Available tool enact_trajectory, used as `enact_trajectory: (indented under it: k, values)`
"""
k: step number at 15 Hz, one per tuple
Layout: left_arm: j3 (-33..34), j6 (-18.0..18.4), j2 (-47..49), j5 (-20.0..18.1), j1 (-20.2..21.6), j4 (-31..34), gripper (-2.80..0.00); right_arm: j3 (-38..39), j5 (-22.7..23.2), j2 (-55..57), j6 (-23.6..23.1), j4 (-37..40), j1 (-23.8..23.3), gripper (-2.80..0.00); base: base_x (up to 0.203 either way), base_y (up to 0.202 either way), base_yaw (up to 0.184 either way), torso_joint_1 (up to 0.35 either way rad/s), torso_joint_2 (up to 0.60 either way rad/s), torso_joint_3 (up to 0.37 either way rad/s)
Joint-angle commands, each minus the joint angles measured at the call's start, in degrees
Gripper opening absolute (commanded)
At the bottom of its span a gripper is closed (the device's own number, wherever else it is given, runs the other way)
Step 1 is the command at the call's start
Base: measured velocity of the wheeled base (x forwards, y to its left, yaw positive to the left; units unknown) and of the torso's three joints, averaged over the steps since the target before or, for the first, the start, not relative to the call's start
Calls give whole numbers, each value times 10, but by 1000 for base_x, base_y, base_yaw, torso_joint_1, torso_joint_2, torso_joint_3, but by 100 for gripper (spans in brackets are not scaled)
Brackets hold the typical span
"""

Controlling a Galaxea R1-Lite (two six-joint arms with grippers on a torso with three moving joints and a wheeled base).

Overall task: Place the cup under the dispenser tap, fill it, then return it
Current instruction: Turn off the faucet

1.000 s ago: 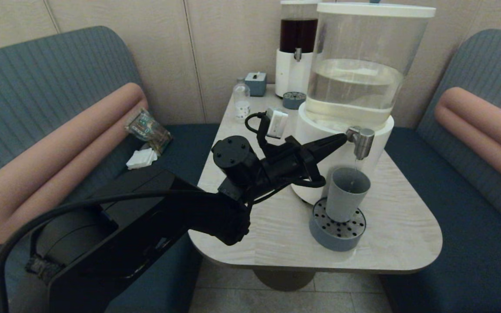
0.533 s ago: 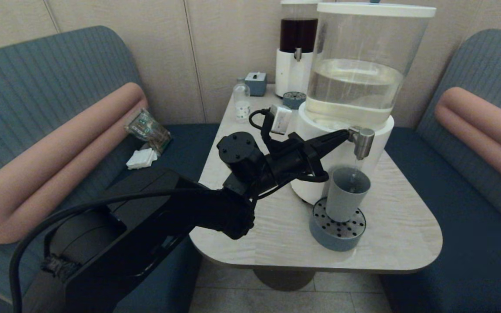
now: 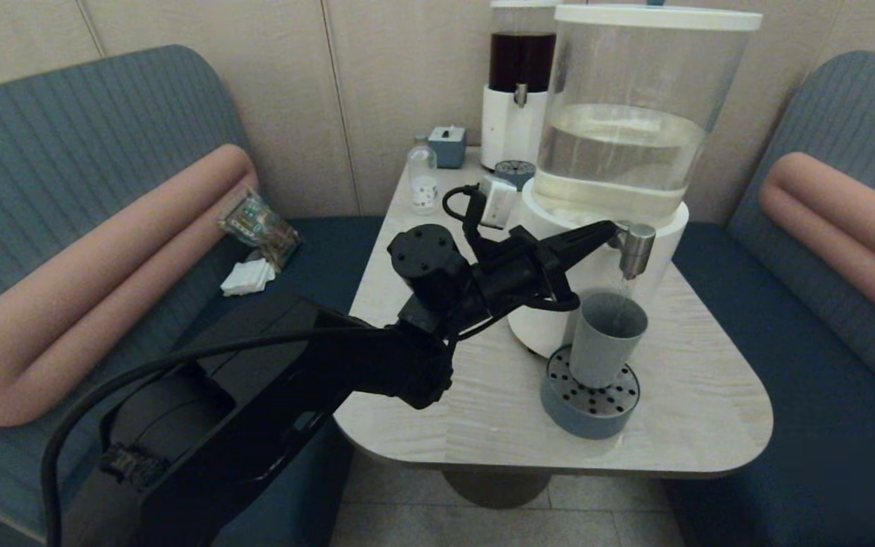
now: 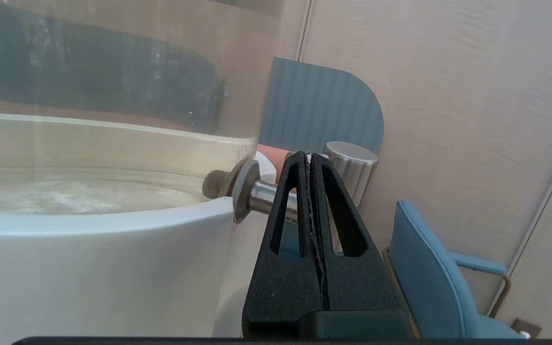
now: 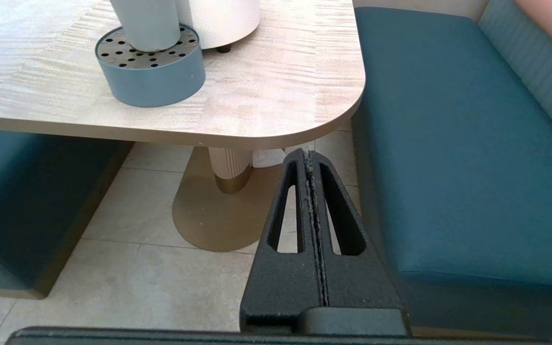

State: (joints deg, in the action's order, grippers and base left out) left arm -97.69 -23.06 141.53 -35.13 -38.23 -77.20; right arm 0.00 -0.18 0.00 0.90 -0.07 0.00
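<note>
The grey-blue cup [image 3: 604, 339] stands upright on the low round drip tray [image 3: 559, 410], directly beneath the brushed-steel dispenser tap [image 3: 637, 250]. A thin stream runs from the spout into the cup. My left gripper [image 3: 611, 230] is shut with nothing in it, its tips at the tap's stem beside the spout. In the left wrist view the closed left gripper [image 4: 308, 157] sits in front of the tap [image 4: 352, 165]. My right gripper [image 5: 308, 154] is shut and empty, parked low beyond the table's corner; the cup [image 5: 145, 21] shows there too.
The large white-based dispenser [image 3: 620, 144] holds clear liquid. Behind it stand a dark-red-liquid dispenser [image 3: 517, 83], a second small drip tray [image 3: 515, 172], a small glass jar [image 3: 422, 176] and a blue box [image 3: 447, 144]. Benches flank the table [image 3: 696, 395].
My left arm has crept forward and slightly up, bringing the shut fingertips closer against the tap's stem. The cup and tray have not moved.
</note>
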Motion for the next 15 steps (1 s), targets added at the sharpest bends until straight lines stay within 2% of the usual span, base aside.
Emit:
enact_trajectory:
  k: [1, 13, 15]
  values:
    - [-20, -1, 13, -1, 0, 7, -280, 1, 0, 1, 0, 0, 0, -280, 0, 0, 0, 0, 0, 0]
    - [-125, -1, 40, 0, -8, 84, -280, 1, 0, 1, 0, 0, 0, -280, 0, 0, 0, 0, 0, 0]
    - [-126, -1, 41, -2, -14, 92, -280, 1, 0, 1, 0, 0, 0, -280, 0, 0, 0, 0, 0, 0]
